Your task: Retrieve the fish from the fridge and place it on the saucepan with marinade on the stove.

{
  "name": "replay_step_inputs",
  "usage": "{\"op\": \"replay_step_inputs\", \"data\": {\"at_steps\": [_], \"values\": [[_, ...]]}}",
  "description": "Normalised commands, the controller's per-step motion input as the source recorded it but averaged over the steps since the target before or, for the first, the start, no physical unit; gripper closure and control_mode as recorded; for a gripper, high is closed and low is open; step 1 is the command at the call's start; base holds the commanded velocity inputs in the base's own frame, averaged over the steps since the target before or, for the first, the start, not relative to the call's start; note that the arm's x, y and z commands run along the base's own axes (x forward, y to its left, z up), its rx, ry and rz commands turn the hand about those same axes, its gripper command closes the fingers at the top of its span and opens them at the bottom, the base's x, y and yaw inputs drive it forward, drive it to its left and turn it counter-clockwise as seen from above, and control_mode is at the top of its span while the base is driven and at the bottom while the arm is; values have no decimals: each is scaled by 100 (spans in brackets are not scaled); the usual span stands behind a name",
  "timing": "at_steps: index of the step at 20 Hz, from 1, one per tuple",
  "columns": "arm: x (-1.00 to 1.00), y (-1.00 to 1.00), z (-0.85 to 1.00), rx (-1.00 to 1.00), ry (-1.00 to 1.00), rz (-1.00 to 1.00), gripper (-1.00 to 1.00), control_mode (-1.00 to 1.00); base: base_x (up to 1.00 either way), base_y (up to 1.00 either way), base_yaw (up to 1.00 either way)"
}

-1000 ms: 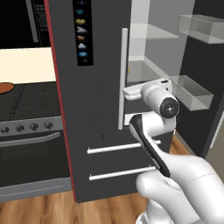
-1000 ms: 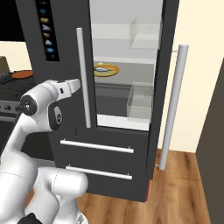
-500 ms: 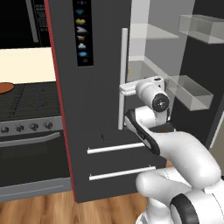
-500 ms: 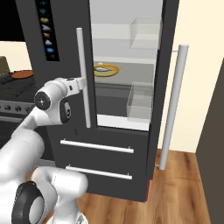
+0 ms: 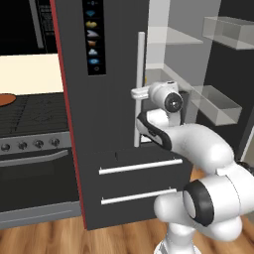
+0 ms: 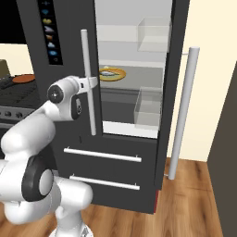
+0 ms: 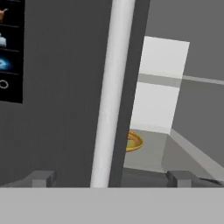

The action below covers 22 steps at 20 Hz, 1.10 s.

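Left base view: fridge (image 5: 114, 149) with its left door shut and its right door swung open, white interior and glass shelves showing. White arm reaches up in front of it, wrist at the left door's long white handle (image 5: 140, 89). Stove (image 5: 30, 124) to the left, knobs along its front; orange-brown saucepan with marinade (image 5: 6, 99) at the frame's left edge on the grates.

Right base view: claw (image 6: 94, 81) right at the left door handle, near the open compartment. Inside on a glass shelf, yellow-rimmed plate (image 6: 112, 73) with the fish (image 6: 109, 72) lying on it, small and grey. Clear door bins (image 6: 149, 105) to the right. The saucepan sits far left on the stove.

Hand view: both fingertips (image 7: 41, 178) spread wide, the door handle between them, claw open. White handle bar runs up the middle, plate rim peeks just right of it on the shelf.
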Motion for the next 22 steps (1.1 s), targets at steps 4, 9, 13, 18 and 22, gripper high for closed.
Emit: {"op": "replay_step_inputs", "data": {"at_steps": [4,9,13,18,22], "values": [[59,1,0,0,10,0,-100,-100,0,0,0],[53,9,-3,0,10,0,-100,-100,0,0,0],[51,8,-9,0,6,0,-100,-100,0,0,0],[46,0,-20,0,1,0,-100,-100,0,0,0],[43,0,-26,0,0,0,-100,-100,0,0,0]]}}
